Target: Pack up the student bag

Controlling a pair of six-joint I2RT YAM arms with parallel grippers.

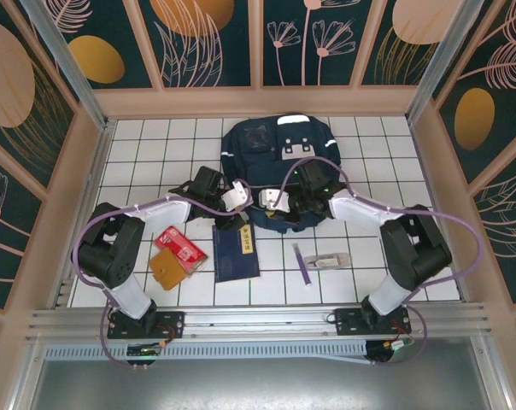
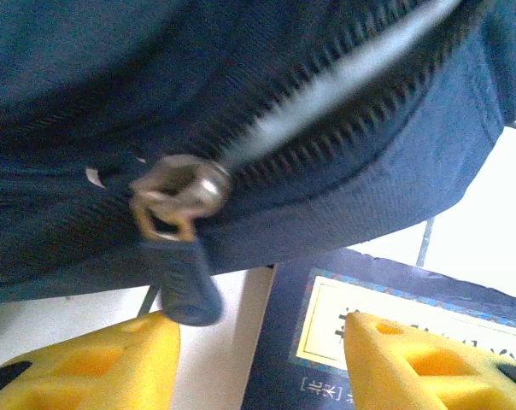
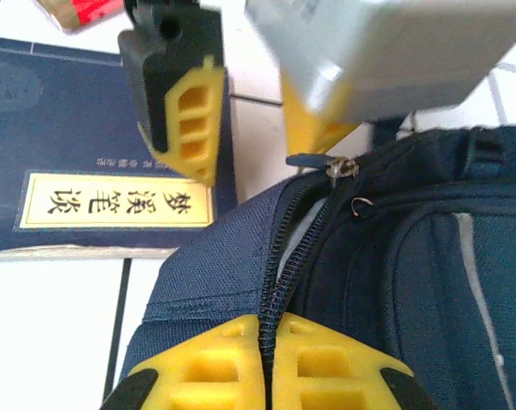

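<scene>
The student bag (image 1: pixel 275 158), navy with a grey patch, lies at the back middle of the table. Its zip (image 3: pixel 284 256) is partly open. My right gripper (image 3: pixel 271 329) is shut on the zip's edge at the bag's near rim. My left gripper (image 2: pixel 262 359) is open just in front of the metal zip slider (image 2: pixel 181 192). The dark pull tab (image 2: pixel 185 286) hangs above its left fingertip (image 2: pixel 113 363), ungripped. From above, the left gripper (image 1: pixel 241 202) and the right gripper (image 1: pixel 271 203) meet at the bag's front edge.
A dark-blue notebook (image 1: pixel 235 252) with a cream label lies just in front of the bag, under the left gripper. A red packet (image 1: pixel 179 248) and a brown piece (image 1: pixel 167 272) lie to its left. A purple pen (image 1: pixel 302 263) and a small grey object (image 1: pixel 331 260) lie to its right.
</scene>
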